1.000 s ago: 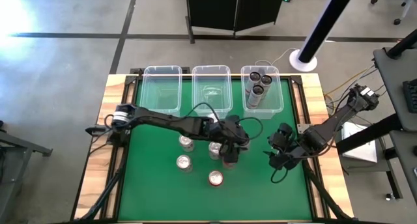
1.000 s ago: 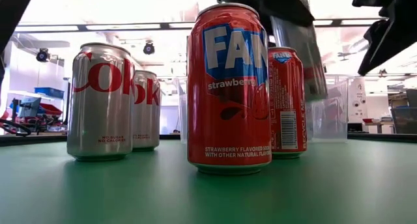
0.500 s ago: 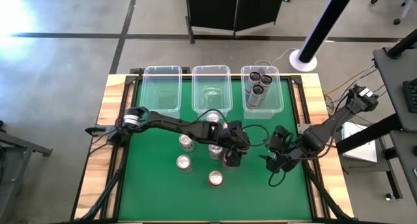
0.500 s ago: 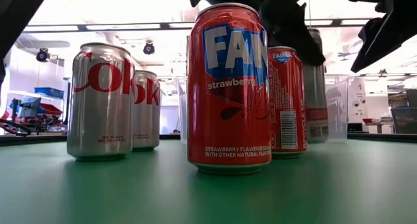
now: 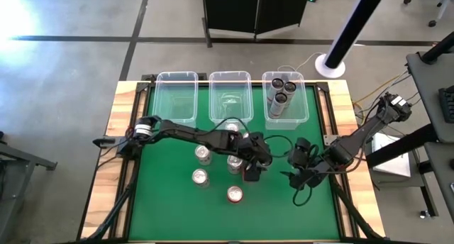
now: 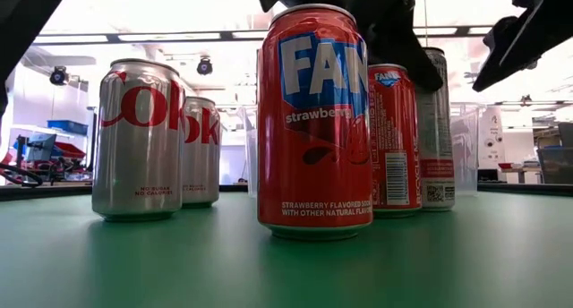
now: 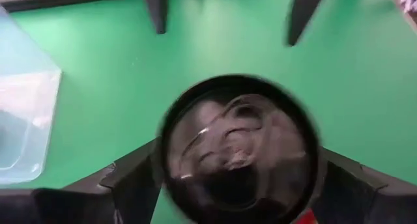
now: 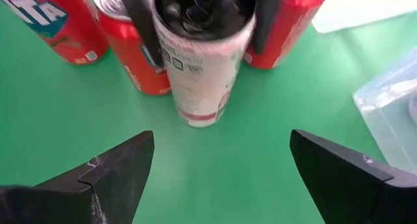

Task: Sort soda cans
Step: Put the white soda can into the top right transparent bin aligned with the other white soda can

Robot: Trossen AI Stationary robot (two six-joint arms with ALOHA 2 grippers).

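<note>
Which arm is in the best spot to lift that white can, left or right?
Left, probably. The left gripper already has a finger on each side of the silver-white can. The right gripper is open and faces the can but is apart from it.

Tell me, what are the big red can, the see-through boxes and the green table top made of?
The red can looks like thin metal: glossy printed body, silvery rim. The boxes look like clear, shiny plastic, since the green shows through them. The table top looks like a matte green mat, maybe felt or rubber; I cannot tell which.
</note>
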